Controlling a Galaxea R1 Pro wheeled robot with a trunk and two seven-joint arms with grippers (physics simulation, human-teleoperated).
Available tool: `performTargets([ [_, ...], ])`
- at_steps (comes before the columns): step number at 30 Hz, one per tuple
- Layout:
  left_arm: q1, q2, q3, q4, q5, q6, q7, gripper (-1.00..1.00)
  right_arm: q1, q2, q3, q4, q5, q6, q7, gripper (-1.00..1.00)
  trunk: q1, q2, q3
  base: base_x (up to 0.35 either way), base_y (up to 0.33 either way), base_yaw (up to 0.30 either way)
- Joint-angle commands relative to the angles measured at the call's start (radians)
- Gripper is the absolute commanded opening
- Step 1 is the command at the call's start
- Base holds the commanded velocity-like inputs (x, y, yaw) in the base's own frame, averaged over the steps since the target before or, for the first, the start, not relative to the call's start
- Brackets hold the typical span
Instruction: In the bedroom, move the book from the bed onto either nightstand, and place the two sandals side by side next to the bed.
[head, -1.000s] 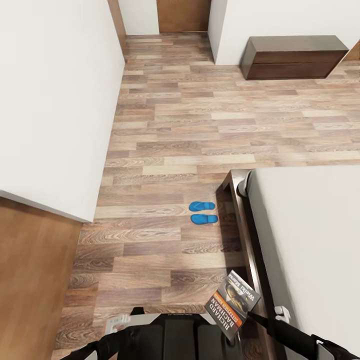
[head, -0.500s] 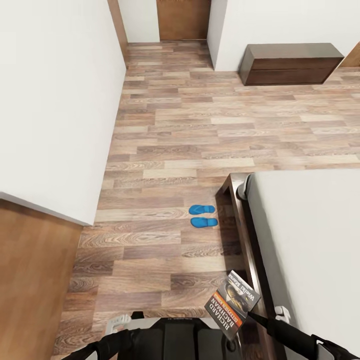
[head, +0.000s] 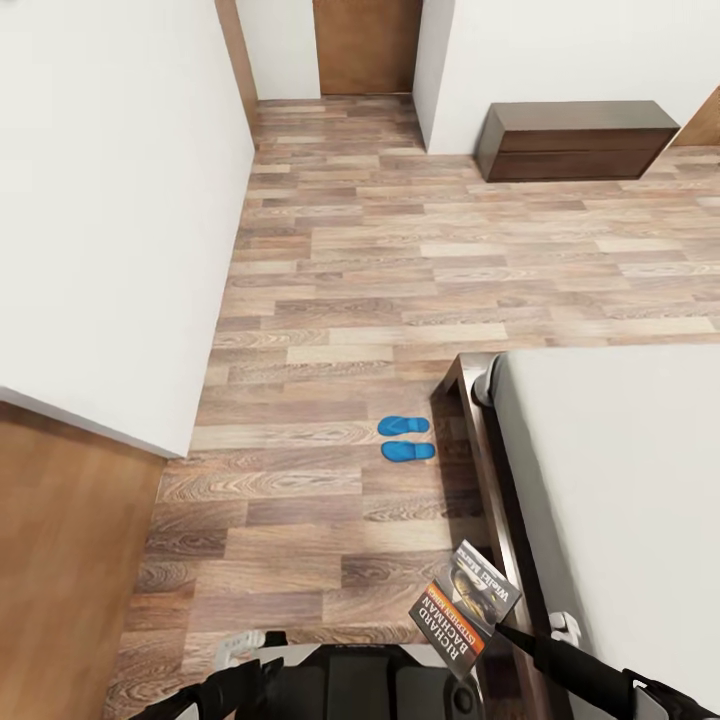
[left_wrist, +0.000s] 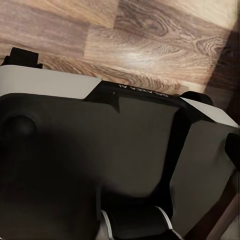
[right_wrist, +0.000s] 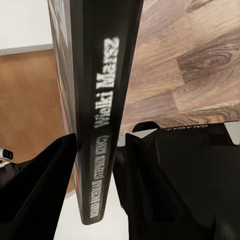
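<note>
Since earlier, our camera has shifted; things appear unmoved. Our right tool (right_wrist: 100, 150) is clamping the book (head: 466, 608) beside the bed (head: 600, 480); the sandals (head: 405, 438) are lying paired on the floor (head: 400, 260).

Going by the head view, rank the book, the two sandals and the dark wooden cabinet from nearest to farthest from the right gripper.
1. The book: held in the right gripper, beside the bed.
2. The two sandals: on the floor by the bed's corner, farther ahead.
3. The dark wooden cabinet: against the far wall, farthest.
</note>
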Motion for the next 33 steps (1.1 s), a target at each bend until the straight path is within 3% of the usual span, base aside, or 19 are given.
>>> performTargets([
  [1, 0.001, 0.0, -0.002, 0.002, 0.01, -0.001, -0.005, 1.0, 0.0, 0.0, 0.009, 0.0, -0.01, 0.008, 0.003, -1.0, 0.001, -0.001, 0.001, 0.0, 0.0, 0.0],
  [33, 0.005, -0.003, -0.003, 0.002, 0.009, -0.002, -0.005, 1.0, 0.0, 0.0, 0.009, 0.0, -0.01, 0.008, 0.003, -1.0, 0.001, -0.001, 0.053, 0.0, 0.0, 0.0],
])
